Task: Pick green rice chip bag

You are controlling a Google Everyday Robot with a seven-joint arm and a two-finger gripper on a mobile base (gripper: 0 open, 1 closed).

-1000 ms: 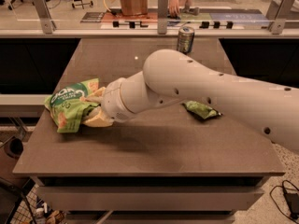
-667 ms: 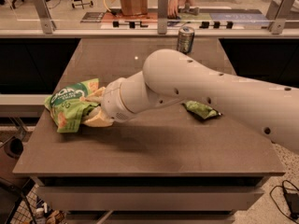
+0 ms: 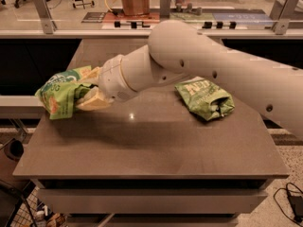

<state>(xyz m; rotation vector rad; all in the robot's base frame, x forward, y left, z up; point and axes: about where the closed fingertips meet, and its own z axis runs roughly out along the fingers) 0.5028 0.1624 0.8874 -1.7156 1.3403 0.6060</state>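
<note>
The green rice chip bag (image 3: 59, 94) is bright light green with white letters and orange chip pictures. It hangs crumpled at the left edge of the table, lifted off the surface, with its shadow below it. My gripper (image 3: 89, 90) is at the end of the white arm (image 3: 189, 60) that reaches in from the right. Its beige fingers (image 3: 96, 101) are shut on the bag's right side, one above and one below it.
A smaller olive-green bag (image 3: 204, 99) lies on the brown table (image 3: 151, 150) at centre right, just under the arm. A glass barrier with metal posts (image 3: 42, 11) runs along the back. A cable lies on the floor (image 3: 293, 202) at lower right.
The green bag, which rested on the table, is now raised off it in the gripper. The arm has lifted, and the view of the table is unchanged.
</note>
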